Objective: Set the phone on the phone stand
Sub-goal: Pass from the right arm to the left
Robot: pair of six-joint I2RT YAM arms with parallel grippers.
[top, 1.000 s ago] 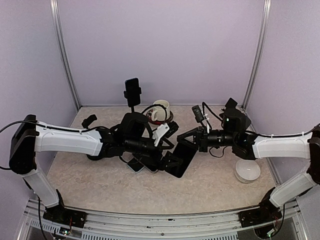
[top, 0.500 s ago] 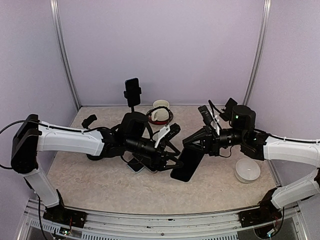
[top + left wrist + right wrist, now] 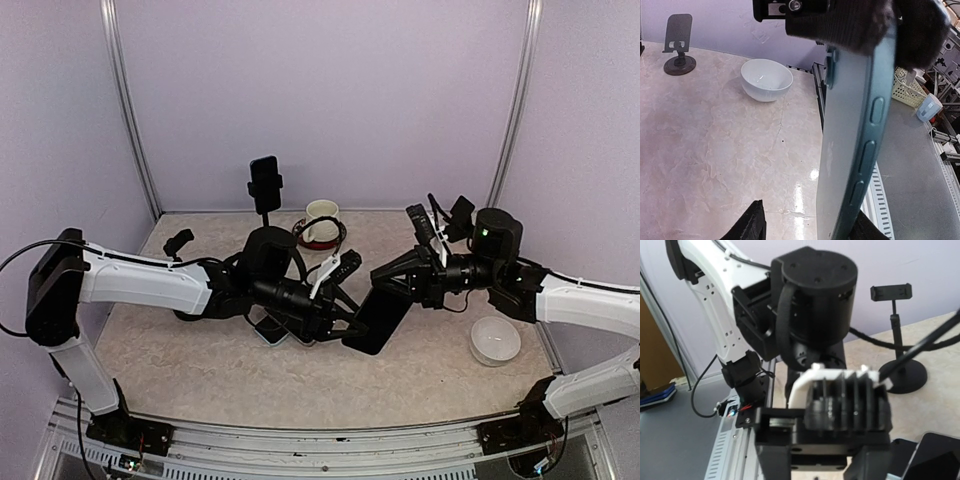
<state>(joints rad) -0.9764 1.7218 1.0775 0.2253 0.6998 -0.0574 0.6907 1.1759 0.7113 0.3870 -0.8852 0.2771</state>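
Observation:
A dark phone (image 3: 378, 318) hangs tilted above the table's middle, seen edge-on in the left wrist view as a teal slab (image 3: 850, 150). My right gripper (image 3: 402, 282) is shut on the phone's upper end and shows as a black mass (image 3: 860, 22) at the top of that view. My left gripper (image 3: 345, 318) straddles the phone's lower end. Its right finger (image 3: 865, 231) is against the button edge, while its left finger (image 3: 754, 224) stands well apart from the phone's face. An empty dark phone stand (image 3: 679, 46) sits at the back right (image 3: 460, 214).
A white bowl (image 3: 495, 340) rests at the right, near the stand (image 3: 766, 79). Other phones (image 3: 278, 330) lie under my left arm. A mug (image 3: 322, 222) on a red saucer and a tall clamp stand (image 3: 265, 185) holding a phone stand at the back.
My right gripper has carried the phone a little right and upward. My left jaws have narrowed around the phone's lower end.

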